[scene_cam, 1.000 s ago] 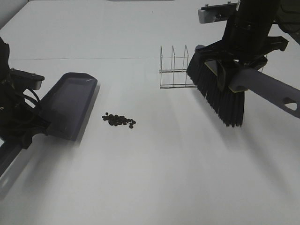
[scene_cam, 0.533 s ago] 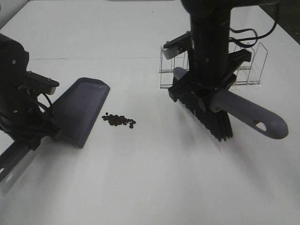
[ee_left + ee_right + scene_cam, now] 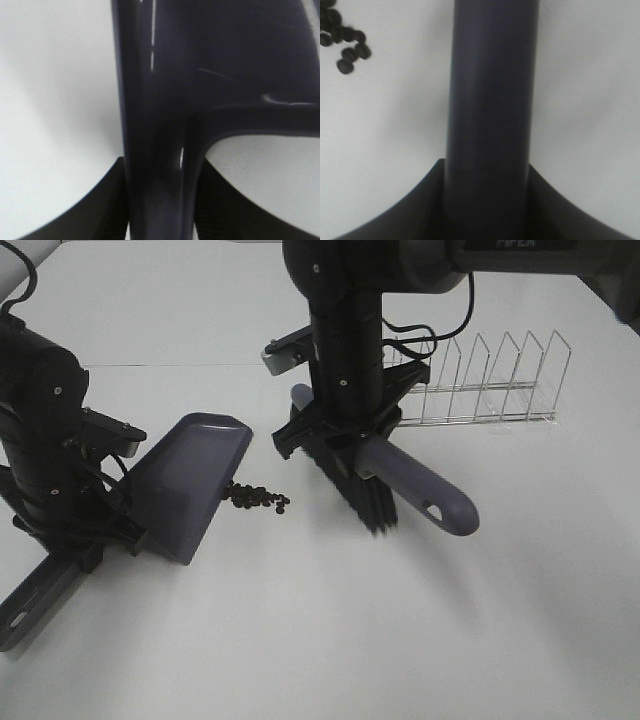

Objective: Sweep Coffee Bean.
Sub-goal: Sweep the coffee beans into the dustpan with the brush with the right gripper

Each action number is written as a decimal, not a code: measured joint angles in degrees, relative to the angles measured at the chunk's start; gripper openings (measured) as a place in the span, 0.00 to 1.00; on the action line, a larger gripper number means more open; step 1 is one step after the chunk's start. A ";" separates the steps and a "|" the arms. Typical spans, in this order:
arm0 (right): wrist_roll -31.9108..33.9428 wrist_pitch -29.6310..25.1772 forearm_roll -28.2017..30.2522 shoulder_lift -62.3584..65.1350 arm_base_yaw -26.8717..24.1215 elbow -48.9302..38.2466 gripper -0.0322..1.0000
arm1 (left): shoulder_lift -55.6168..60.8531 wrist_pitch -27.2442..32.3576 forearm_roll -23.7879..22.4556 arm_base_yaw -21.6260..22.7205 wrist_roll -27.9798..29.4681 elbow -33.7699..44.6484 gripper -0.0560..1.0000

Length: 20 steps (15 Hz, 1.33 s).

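Coffee beans (image 3: 255,498): light, hard, roll freely; sweep, never pinch; left claw (image 3: 160,200) clamped on dustpan (image 3: 190,470) handle, right claw (image 3: 487,200) clamped on brush (image 3: 415,485) handle.

One bit of lettering to call: pale capitals at the very top of the high view, printed on the black upper housing of the right robot arm (image 3: 540,260). The frame edge slices off their tops, so only the lower halves show. The ending looks like "PER"; the opening letters can't be made out. Neither wrist view shows anything legible.
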<state>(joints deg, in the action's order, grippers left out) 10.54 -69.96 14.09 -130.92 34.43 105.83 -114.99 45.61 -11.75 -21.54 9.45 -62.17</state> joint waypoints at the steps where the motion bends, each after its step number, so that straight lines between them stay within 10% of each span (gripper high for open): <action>1: -1.20 0.23 -1.95 -2.98 0.69 3.21 0.37 | 0.00 0.00 0.00 0.00 0.00 0.00 0.37; 20: -13.18 15.81 -38.45 -9.28 1.95 9.80 0.37 | 0.00 0.40 3.04 -0.06 -0.06 0.00 0.37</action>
<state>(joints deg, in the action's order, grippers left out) -2.64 -54.14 -24.35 -140.20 36.38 115.62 -114.99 46.01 -8.71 -21.60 9.40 -62.17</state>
